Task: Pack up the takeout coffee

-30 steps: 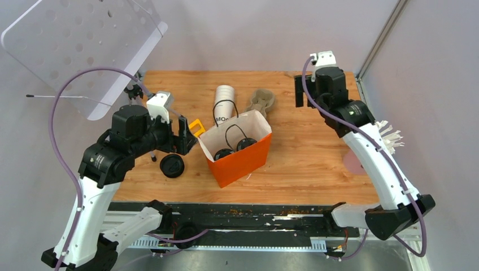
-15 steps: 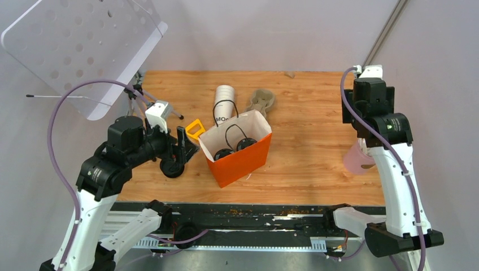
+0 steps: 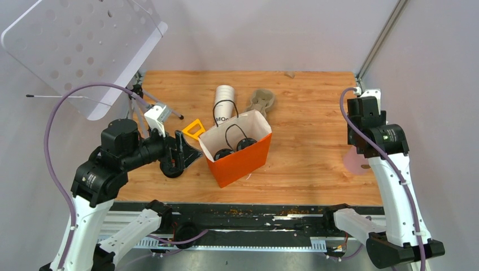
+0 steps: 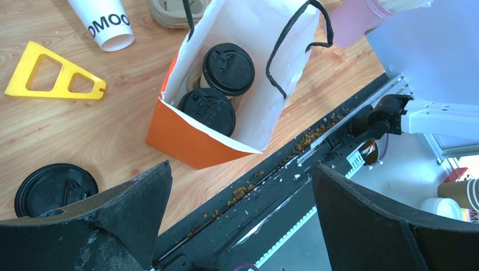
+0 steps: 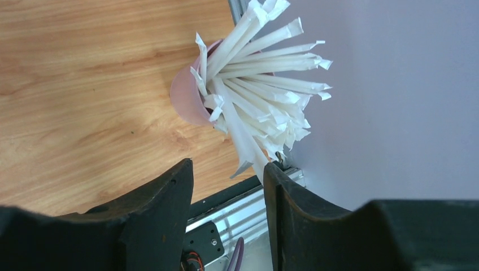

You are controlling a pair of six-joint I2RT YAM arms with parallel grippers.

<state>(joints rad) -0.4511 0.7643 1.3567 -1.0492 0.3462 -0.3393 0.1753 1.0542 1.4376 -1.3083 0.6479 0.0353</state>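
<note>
Two takeout coffee cups stand inside the orange paper bag (image 3: 240, 161). Only their black lids (image 3: 224, 153) (image 3: 245, 144) show there. The left wrist view also shows the bag (image 4: 192, 141) and both lids (image 4: 229, 68) (image 4: 207, 110). My left gripper (image 3: 189, 152) (image 4: 242, 166) is open and empty. It hangs just left of the bag, over a loose black lid (image 3: 171, 166) (image 4: 55, 189). My right gripper (image 3: 353, 135) (image 5: 227, 164) is open and empty at the table's right edge, far from the bag.
A stack of lidless white cups (image 3: 224, 104) (image 4: 107, 22) and a cardboard carrier (image 3: 261, 101) lie behind the bag. A yellow triangle (image 3: 194, 127) (image 4: 53, 73) lies to its left. A pink cup of wrapped straws (image 3: 355, 161) (image 5: 254, 84) stands under the right gripper. A clear perforated panel (image 3: 85, 39) is at the back left.
The right arm has swung from the table's back to the right edge, above the straw cup. The left gripper has drifted slightly nearer and lower by the loose lid.
</note>
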